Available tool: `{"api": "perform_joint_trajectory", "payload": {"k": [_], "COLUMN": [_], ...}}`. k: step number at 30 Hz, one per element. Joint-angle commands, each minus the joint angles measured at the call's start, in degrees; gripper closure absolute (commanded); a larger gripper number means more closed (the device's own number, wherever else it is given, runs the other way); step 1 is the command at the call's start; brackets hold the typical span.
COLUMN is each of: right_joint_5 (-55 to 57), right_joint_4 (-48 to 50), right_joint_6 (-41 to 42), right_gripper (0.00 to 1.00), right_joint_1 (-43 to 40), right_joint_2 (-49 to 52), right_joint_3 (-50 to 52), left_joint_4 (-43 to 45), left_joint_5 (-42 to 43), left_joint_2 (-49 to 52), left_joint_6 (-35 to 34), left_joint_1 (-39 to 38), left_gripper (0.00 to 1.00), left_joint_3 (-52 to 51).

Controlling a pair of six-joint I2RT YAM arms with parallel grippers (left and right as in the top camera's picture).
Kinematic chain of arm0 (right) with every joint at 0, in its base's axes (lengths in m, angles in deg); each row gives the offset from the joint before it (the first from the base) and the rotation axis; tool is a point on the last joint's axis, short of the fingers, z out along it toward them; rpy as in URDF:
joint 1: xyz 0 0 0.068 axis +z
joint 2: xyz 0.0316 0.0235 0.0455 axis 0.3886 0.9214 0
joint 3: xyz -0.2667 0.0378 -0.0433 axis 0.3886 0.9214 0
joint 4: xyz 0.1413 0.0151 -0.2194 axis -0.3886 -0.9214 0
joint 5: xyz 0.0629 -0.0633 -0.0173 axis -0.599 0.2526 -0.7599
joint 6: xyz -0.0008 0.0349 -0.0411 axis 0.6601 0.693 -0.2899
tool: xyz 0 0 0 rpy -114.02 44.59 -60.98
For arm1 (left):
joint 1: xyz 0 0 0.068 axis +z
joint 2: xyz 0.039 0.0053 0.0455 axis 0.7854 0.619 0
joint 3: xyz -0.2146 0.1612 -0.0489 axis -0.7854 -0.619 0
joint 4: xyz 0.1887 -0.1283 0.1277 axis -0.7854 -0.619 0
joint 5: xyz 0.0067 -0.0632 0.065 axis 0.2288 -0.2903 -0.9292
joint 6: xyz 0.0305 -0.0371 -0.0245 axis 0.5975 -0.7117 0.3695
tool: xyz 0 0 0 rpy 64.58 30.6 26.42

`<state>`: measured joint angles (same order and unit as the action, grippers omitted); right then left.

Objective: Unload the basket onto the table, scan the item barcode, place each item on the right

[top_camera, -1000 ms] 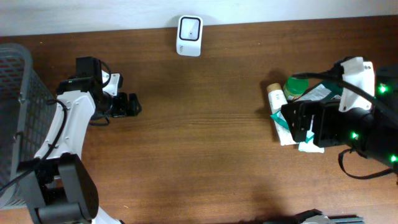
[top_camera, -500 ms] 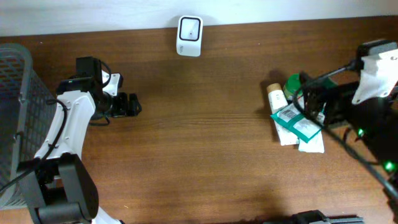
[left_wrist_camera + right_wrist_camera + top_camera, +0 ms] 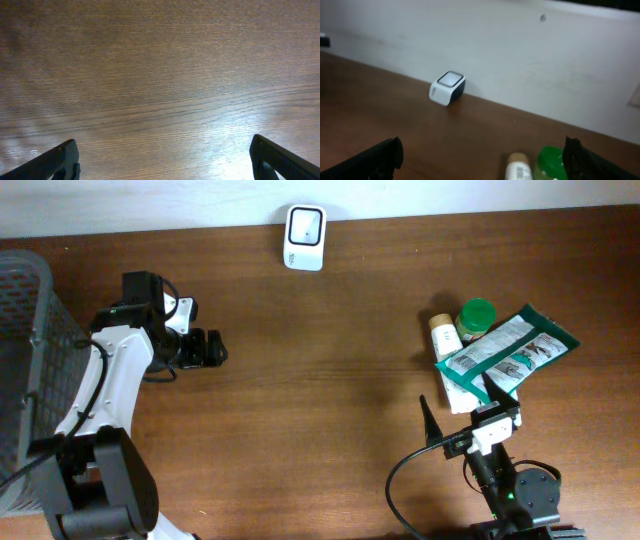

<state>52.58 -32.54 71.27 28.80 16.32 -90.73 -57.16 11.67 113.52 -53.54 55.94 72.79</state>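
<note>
Your left gripper (image 3: 162,143) and right gripper (image 3: 482,145) both gape wide, holding nothing; the pouch (image 3: 510,352) lies on the table (image 3: 330,410) at your right, well apart from the scanner (image 3: 304,224)

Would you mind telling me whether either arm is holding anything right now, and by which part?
Nothing is held: the left gripper and the right gripper both stand open and empty.

I see the scanner (image 3: 304,224) at the back edge of the table (image 3: 320,440). The basket (image 3: 25,330) stands far to the scanner's left and nearer me. To the scanner's right and nearer me, a bottle (image 3: 444,335) and a jar (image 3: 477,317) lie side by side, with a pouch (image 3: 510,352) overlapping packets (image 3: 465,392) beside them.
</note>
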Motion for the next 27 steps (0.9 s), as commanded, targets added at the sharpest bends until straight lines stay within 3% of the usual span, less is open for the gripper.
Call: {"api": "perform_joint_trajectory", "payload": {"k": [1, 5, 24, 27], "right_joint_5": [-0.4, -0.6, -0.5, -0.5], "right_joint_4": [0.2, -4.7, -4.6, -4.6], "right_joint_6": [0.2, 0.3, 0.4, 0.4], "right_gripper": [0.02, 0.01, 0.02, 0.01], "right_joint_1": [0.6, 0.9, 0.9, 0.9], "right_joint_2": [-2.7, -6.7, -6.7, -6.7], "right_joint_3": [3.8, 6.8, 6.8, 6.8], "left_joint_4": [0.0, 0.0, 0.0, 0.0], "left_joint_5": [0.0, 0.0, 0.0, 0.0], "left_joint_2": [-0.2, -0.2, -0.2, -5.0], "left_joint_6": [0.5, 0.5, 0.5, 0.5], "left_joint_1": [0.2, 0.2, 0.2, -0.7], "left_gripper": [0.01, 0.01, 0.01, 0.01], "left_joint_3": [0.5, 0.5, 0.5, 0.5]}}
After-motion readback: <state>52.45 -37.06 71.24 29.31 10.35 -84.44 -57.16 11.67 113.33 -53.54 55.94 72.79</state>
